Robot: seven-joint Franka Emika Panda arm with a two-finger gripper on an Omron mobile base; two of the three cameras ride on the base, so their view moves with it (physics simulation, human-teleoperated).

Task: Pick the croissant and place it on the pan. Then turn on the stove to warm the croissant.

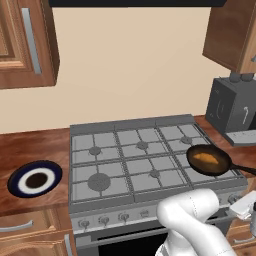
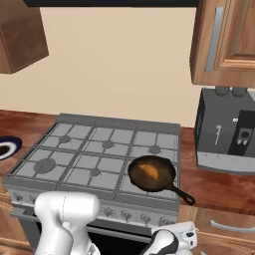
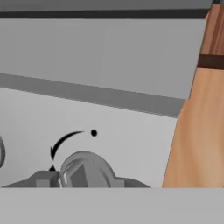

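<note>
The golden croissant (image 1: 209,159) (image 2: 148,171) lies inside the dark pan (image 1: 218,167) (image 2: 164,182), which sits on the front right burner of the grey stove (image 1: 125,165) (image 2: 89,159). The pan's handle points right and toward the front. My gripper (image 3: 85,181) is low in front of the stove's front panel, at its right end. In the hand view a round grey knob (image 3: 85,171) with a curved black arrow above it sits right at my fingertips. The band at the bottom hides how the jaws stand on it.
A blue-rimmed plate (image 1: 35,180) (image 2: 6,148) rests on the wooden counter left of the stove. A grey appliance (image 1: 232,107) (image 2: 226,134) stands on the counter to the right. A wooden cabinet front (image 3: 197,131) borders the knob panel on the right.
</note>
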